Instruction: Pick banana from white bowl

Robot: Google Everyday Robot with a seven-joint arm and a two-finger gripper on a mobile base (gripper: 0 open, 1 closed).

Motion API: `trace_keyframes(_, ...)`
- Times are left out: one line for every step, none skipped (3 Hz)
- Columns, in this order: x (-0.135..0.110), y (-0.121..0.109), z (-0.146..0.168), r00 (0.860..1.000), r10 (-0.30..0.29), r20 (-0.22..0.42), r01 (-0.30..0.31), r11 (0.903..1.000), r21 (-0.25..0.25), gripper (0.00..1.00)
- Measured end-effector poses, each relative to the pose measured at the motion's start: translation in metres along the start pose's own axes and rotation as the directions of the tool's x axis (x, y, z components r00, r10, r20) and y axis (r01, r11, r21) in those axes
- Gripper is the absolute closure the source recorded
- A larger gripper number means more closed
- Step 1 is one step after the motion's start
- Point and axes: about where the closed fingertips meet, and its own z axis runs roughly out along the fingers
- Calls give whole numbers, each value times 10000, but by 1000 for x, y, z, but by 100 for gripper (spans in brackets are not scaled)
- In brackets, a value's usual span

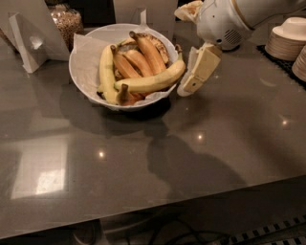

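The white bowl (83,52), lined with crinkled white paper, stands at the back left of the dark counter. The banana (153,80), long, curved and pale yellow, lies across the front of the pile, its right end over the bowl's right rim. A straighter yellow banana (106,72) lies at the left, with shorter orange-brown bananas (143,55) between and behind. My gripper (189,87) hangs from the white arm (224,21) just right of the bowl, its tip pointing down-left close beside the banana's right end. It holds nothing.
Stacked off-white dishes (287,36) stand at the far right. A jar of granola (65,21) and a white folded card stand (28,40) are at the back left. Another white stand (143,12) is behind the bowl. The counter's front edge runs along the bottom.
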Motion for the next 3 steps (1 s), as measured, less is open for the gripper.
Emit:
trace_keyframes(0, 0, 0, 10000, -3, -1, 3, 10000, 0, 0)
trace_keyframes(-6, -7, 14, 9980, -625, -111, 625, 9980, -50, 0)
trace_keyframes(-8, -11, 33, 9933, -1121, -284, 1111, 9932, -344, 19)
